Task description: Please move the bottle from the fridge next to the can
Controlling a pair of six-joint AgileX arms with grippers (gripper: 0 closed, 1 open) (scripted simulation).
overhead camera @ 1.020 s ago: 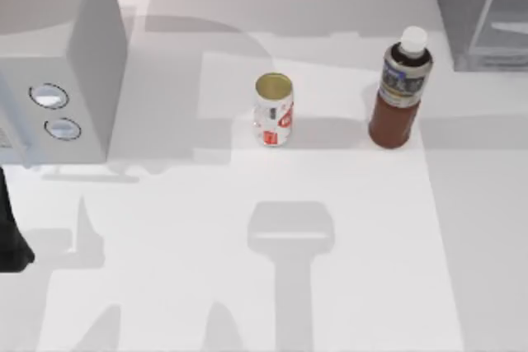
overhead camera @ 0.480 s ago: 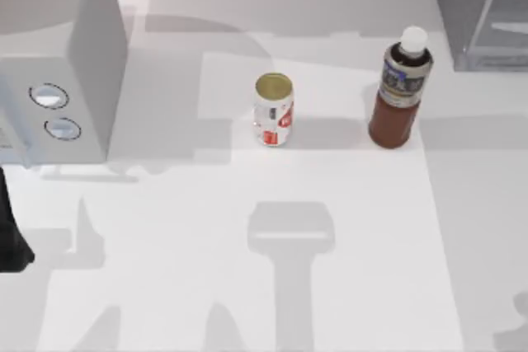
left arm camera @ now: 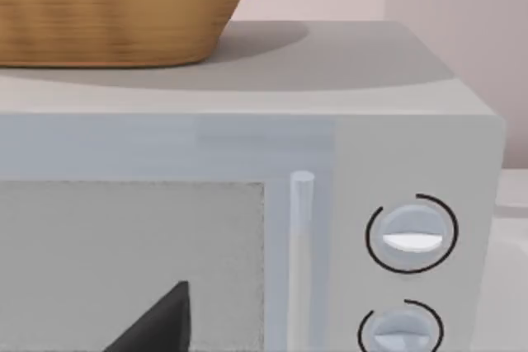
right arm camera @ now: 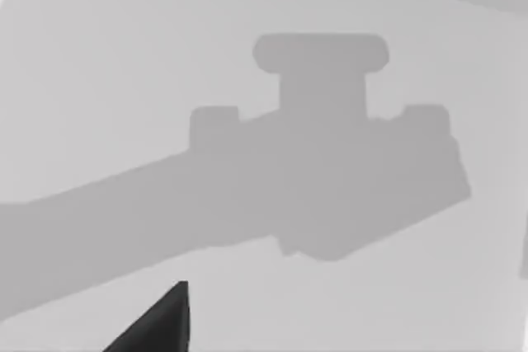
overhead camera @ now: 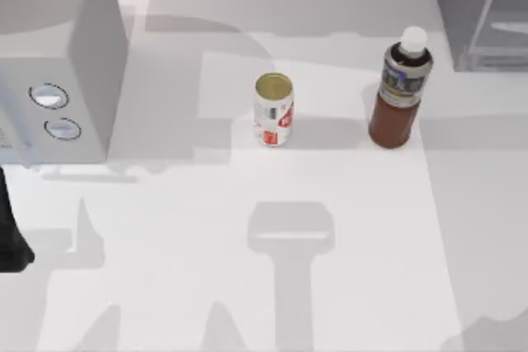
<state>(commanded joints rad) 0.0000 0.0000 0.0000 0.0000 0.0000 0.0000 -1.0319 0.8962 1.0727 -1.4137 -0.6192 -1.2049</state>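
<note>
- While the bottle (overhead camera: 400, 96) stands upright on the table (overhead camera: 247, 269), out of the fridge (overhead camera: 478, 6) and right of the can (overhead camera: 274, 110) with a clear gap between them, the placing looks done, so the main risk is disturbing it.
- Tall and slim, the bottle would tip from a careless sweep of the right arm passing near it.
- The left arm (overhead camera: 10, 237) sits parked at the table's left edge, by the knobbed box (overhead camera: 58, 80).
- I cannot tell whether either arm's jaws stand apart or together.
</note>
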